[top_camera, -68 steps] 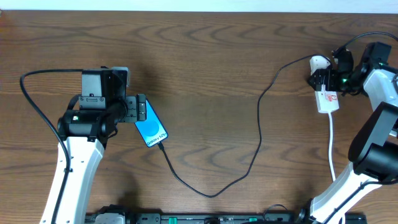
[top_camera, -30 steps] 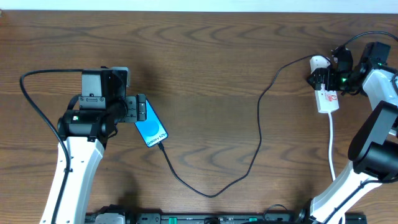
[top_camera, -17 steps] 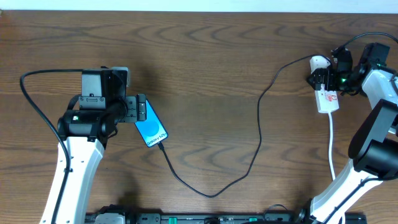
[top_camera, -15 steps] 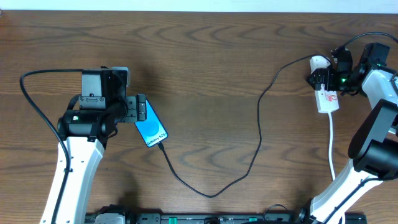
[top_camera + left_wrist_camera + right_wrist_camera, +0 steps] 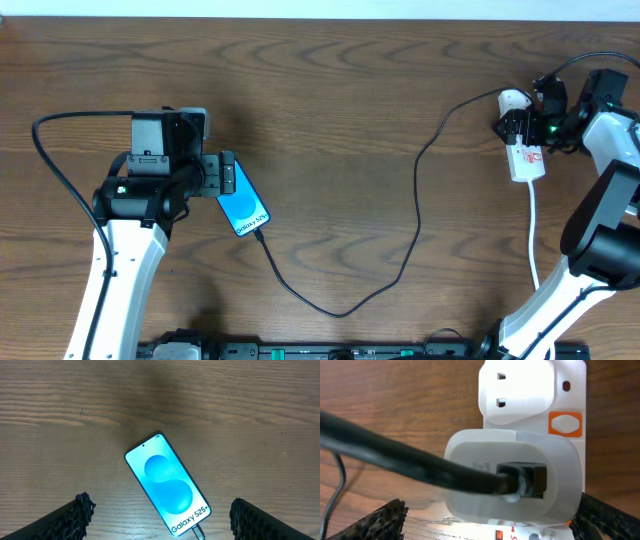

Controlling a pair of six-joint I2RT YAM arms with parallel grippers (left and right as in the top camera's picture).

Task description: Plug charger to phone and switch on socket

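The phone (image 5: 245,210) lay face up at centre left, its upper end under the left gripper (image 5: 222,177). The charger (image 5: 417,190) looped from its lower end across to the socket (image 5: 527,165) at upper right, beneath the right gripper (image 5: 525,122).

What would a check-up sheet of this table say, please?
Surface: brown wooden table.
Job's things: phone lies flat, screen lit blue; charger seems plugged into it; socket holds a white adapter.
Clutter: nothing seen.
Hands: left hand open over the phone; right hand open at the socket.
Cables: white cord leaves the socket; thick black robot cable loops left.
Surroundings: pale strip past the table's far edge.
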